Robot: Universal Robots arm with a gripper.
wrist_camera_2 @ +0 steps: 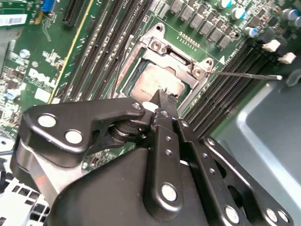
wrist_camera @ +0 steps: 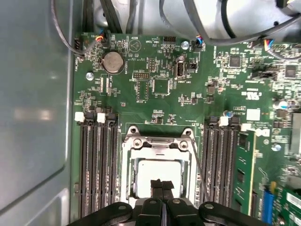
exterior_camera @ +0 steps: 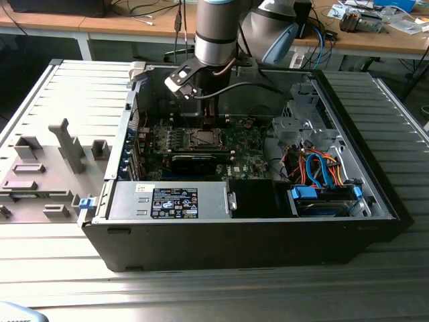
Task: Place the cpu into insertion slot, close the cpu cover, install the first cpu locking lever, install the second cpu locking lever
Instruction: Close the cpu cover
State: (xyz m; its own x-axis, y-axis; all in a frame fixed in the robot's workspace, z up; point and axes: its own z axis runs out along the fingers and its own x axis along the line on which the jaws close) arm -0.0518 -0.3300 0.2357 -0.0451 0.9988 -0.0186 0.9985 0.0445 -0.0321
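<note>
Deep inside the open computer case (exterior_camera: pixel 234 235), at the centre of the exterior view, I have the arm (exterior_camera: pixel 216 33) reaching straight down over the insertion slot (exterior_camera: pixel 203 139). The cpu (wrist_camera: pixel 157 168) sits in that slot, its dull silver top facing up, and the cpu cover (wrist_camera: pixel 157 143) looks to lie flat around it, framing the chip through its square opening.

In both wrist views the gripper (wrist_camera: pixel 162 183) has its fingers pressed together with nothing between them, the tips poised right over the near edge of the chip. I judge they are held like that to work as a single blunt pusher, not a clamp. Whether they touch the metal, I cannot tell.

A thin locking lever (wrist_camera_2: pixel 244 74) juts out across the memory slots (wrist_camera_2: pixel 225 94) in the second wrist view. To me it looks unlatched, so the cover is not locked down yet.
</note>
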